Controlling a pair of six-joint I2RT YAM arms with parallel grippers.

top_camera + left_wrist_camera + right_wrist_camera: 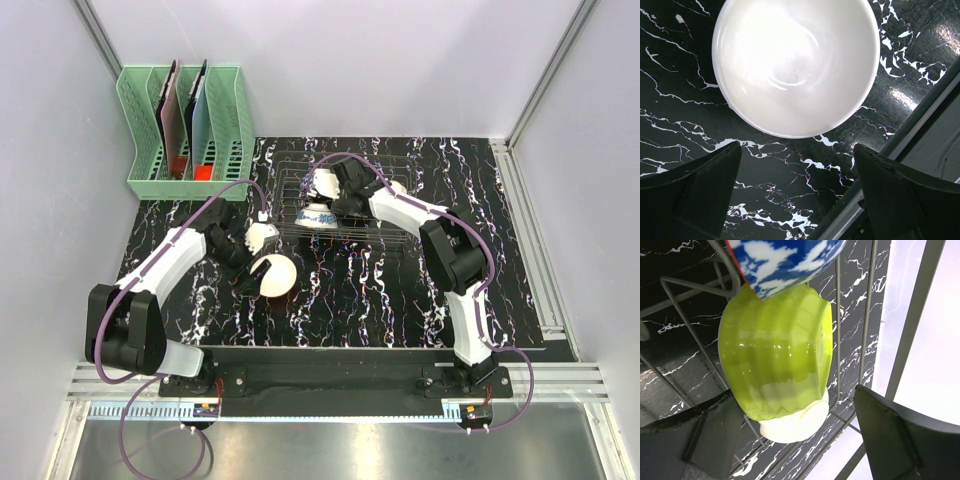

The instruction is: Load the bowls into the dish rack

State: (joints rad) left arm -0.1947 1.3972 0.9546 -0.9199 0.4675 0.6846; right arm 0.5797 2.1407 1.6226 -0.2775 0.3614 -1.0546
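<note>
The wire dish rack (345, 232) stands at the back middle of the table. In it I see a white bowl (322, 183), a blue-patterned bowl (318, 217) and a pale bowl (396, 187). My right gripper (350, 197) is open inside the rack. In the right wrist view its fingers (715, 435) flank the foot end of a lime green bowl (775, 350) lying on its side, under a blue-patterned bowl (785, 260). My left gripper (248, 266) is open and empty just short of a white bowl (795, 65) on the table. No orange bowl shows.
A tall mint-green slotted holder (185, 130) with flat items stands at the back left. The black marble mat (400, 300) covers the table. The left wrist view shows the mat's metal edge rail (920, 115) close on the right.
</note>
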